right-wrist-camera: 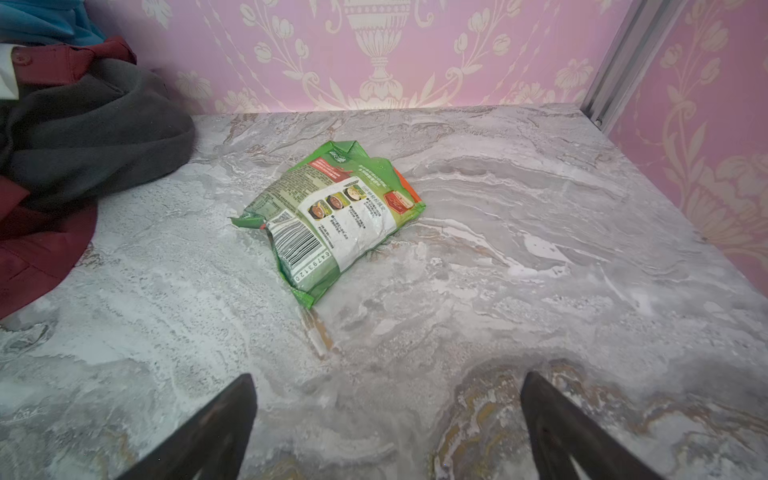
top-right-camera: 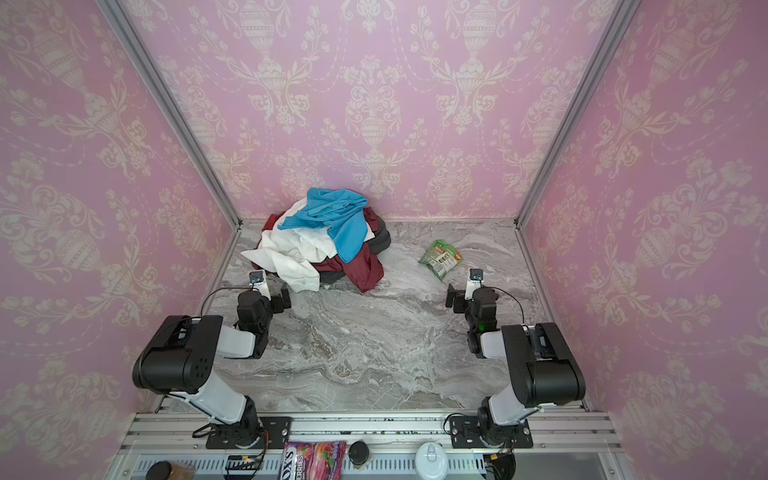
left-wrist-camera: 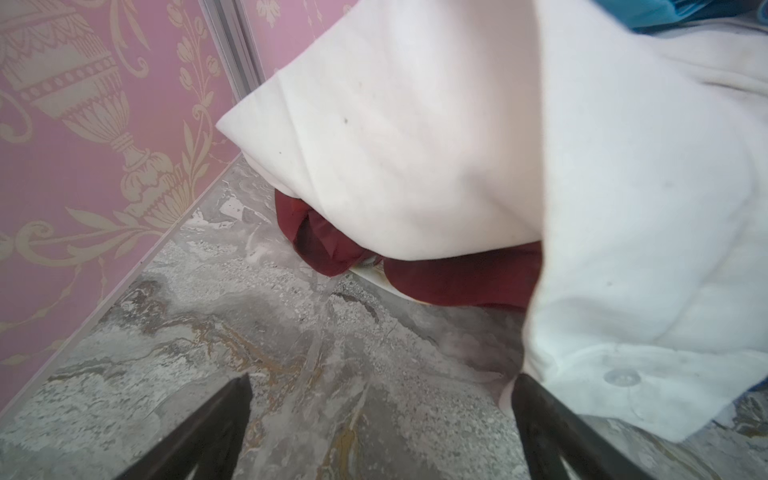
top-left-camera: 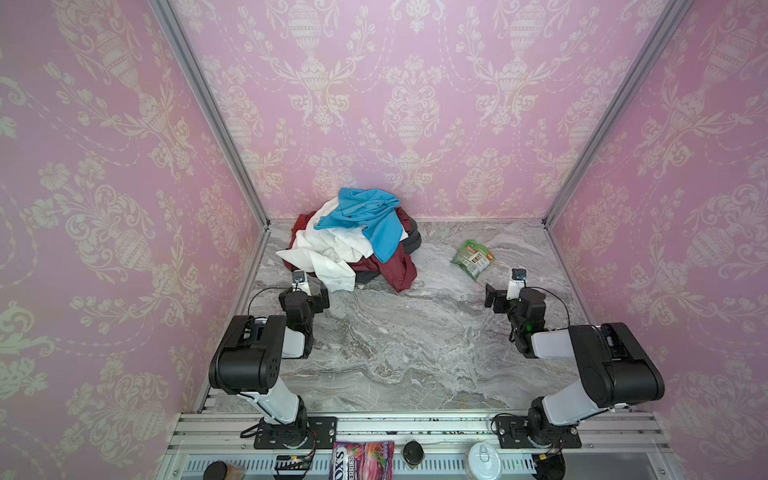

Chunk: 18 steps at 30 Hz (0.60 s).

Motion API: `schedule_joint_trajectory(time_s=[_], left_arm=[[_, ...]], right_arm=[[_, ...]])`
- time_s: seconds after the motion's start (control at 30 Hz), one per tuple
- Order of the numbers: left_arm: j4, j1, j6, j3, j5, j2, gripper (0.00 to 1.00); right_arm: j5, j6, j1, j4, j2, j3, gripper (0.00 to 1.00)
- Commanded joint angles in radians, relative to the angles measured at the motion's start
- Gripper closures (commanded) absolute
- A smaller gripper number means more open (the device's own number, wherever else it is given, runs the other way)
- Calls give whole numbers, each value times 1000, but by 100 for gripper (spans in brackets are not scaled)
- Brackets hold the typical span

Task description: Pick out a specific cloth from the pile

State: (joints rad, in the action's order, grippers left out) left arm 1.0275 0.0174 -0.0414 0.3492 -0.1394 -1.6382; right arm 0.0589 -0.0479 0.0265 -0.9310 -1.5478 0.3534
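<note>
we find the cloth low in the pile, which sits on the table by the back wall, left of centre. its maroon folds show at the pile's near right edge and at the back, under the white shirt and the blue garment. our left gripper stands wide and empty, just beside the white shirt's cuff. our right gripper is equally wide, holding nothing, near the green packet and well apart from the pile.

Grey marbled tabletop, pile of garments at back left, green snack packet lying apart
</note>
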Motion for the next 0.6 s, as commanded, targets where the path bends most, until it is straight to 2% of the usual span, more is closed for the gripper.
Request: schedule_joint_trajectory(time_s=[0.0, 0.57], left_arm=[[-11, 3, 23, 5, 22, 3, 1], [-10, 3, 26, 6, 32, 3, 1]], right_arm=[[4, 6, 1, -26, 3, 5, 0], [14, -1, -2, -26, 3, 5, 0]])
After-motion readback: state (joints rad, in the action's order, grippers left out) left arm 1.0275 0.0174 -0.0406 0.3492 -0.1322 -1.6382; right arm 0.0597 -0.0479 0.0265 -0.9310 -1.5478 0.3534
